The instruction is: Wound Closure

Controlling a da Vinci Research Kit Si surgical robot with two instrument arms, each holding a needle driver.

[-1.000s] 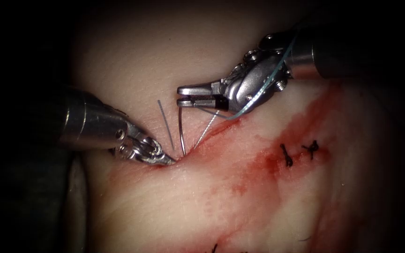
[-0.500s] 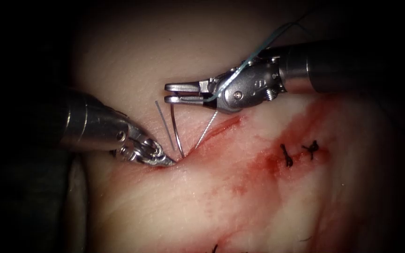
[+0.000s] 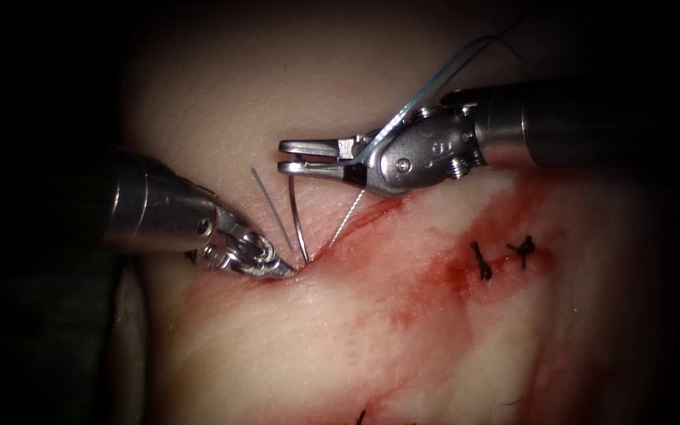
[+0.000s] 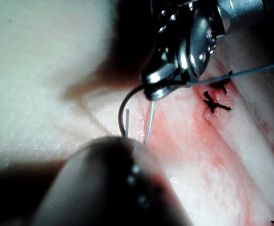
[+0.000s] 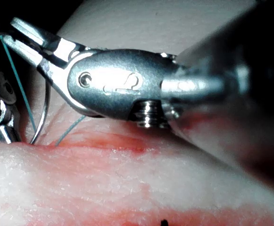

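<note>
The right hand (image 3: pixel 291 156) grips the needle (image 3: pixel 296 214) near its upper end (jaws closed on it), its other end sunk in the tissue (image 3: pixel 301 330) at the cut's (image 3: pixel 371 211) left end. The left hand (image 3: pixel 286 270) presses on the tissue beside that entry; whether it grips anything I cannot tell. Thread (image 3: pixel 423 93) trails over the right hand. Judging by this, the needle is mid-stitch; any further move calls for following its curve.

Light fell in a pool on the middle of the tissue (image 3: pixel 332 330), and the endoscope view's edges sank into black. Glare flashed off the right gripper (image 3: pixel 297 156). In the left wrist view its own shaft (image 4: pixel 103 188) loomed dark and blurred.
</note>
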